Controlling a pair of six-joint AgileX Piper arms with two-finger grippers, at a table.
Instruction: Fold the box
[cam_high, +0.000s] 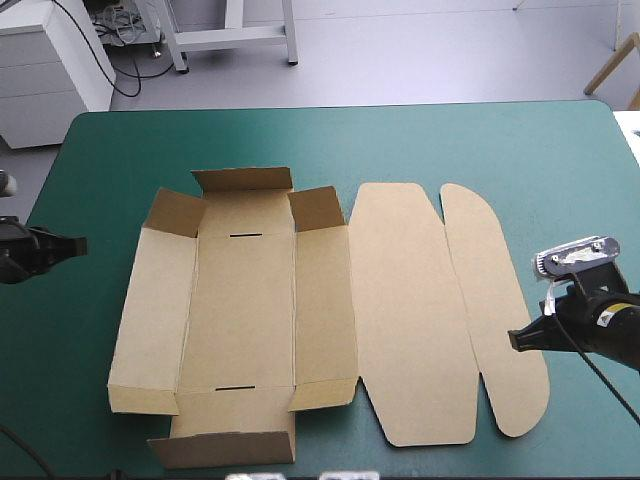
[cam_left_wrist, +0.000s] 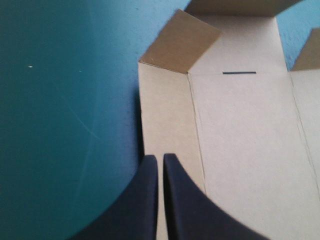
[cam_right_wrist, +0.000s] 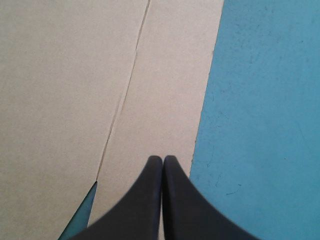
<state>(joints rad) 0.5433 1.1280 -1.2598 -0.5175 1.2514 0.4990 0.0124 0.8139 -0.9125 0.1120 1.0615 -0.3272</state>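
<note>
Teal-green cover (cam_high: 480, 140), one box (cam_high: 245, 300), two pincers (cam_high: 78, 243) (cam_high: 514, 340)

High camera looks down from behind, table (cam_high: 480, 140) filling the frame, box (cam_high: 330, 310) mid-frame. 2 wrist cameras sit close in, 1 facing each outer edge of that box.

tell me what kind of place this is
Probably a robotics lab test bench: a table with a teal-green cover, a left gripper and a right gripper on robot arms at its two sides, both shut, and a flat-cut brown box laid out on it.
</note>
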